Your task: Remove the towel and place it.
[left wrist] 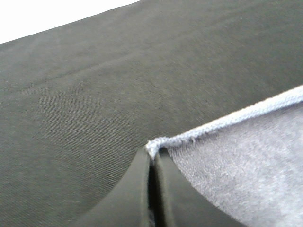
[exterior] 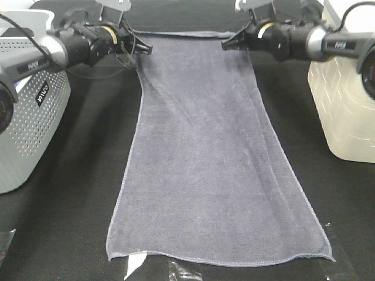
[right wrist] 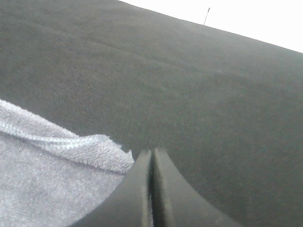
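The slate-grey towel is spread lengthwise, its far end held up above the black table by both grippers, its near hem on the table by the front edge. My left gripper is at the towel's far left corner. In the left wrist view the gripper is shut, with the hemmed corner of the towel pinched at its tips. My right gripper is at the far right corner. In the right wrist view it is shut, and the towel's slightly folded corner meets its fingertips.
A silver perforated box stands at the left edge of the table. A white patterned container stands at the right. The black table cloth surrounds the towel. A pale scrap lies by the towel's near hem.
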`<act>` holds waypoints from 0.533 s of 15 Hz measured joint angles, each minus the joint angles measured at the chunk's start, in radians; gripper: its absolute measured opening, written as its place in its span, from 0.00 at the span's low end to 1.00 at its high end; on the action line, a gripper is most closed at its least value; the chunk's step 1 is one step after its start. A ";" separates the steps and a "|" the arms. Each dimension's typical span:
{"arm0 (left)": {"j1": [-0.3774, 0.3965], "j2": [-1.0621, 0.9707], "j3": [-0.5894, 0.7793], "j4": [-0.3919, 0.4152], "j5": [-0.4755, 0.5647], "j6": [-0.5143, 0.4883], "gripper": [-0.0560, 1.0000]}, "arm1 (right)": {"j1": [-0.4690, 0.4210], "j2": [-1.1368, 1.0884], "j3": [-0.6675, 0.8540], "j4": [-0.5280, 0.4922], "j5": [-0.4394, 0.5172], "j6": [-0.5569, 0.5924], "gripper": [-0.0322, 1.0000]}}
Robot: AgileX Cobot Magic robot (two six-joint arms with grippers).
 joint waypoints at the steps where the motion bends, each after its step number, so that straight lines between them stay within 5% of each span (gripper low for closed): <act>1: 0.000 0.015 0.000 -0.009 -0.014 0.000 0.05 | 0.000 0.021 0.000 0.000 -0.031 -0.004 0.03; 3: 0.000 0.042 0.000 -0.035 -0.024 0.000 0.05 | 0.000 0.067 0.000 0.001 -0.090 -0.017 0.04; 5: 0.000 0.065 0.000 -0.065 -0.014 0.000 0.08 | 0.000 0.097 0.000 0.046 -0.148 -0.021 0.23; 8: 0.001 0.066 0.002 -0.084 -0.015 0.000 0.39 | 0.000 0.107 0.000 0.083 -0.163 -0.024 0.62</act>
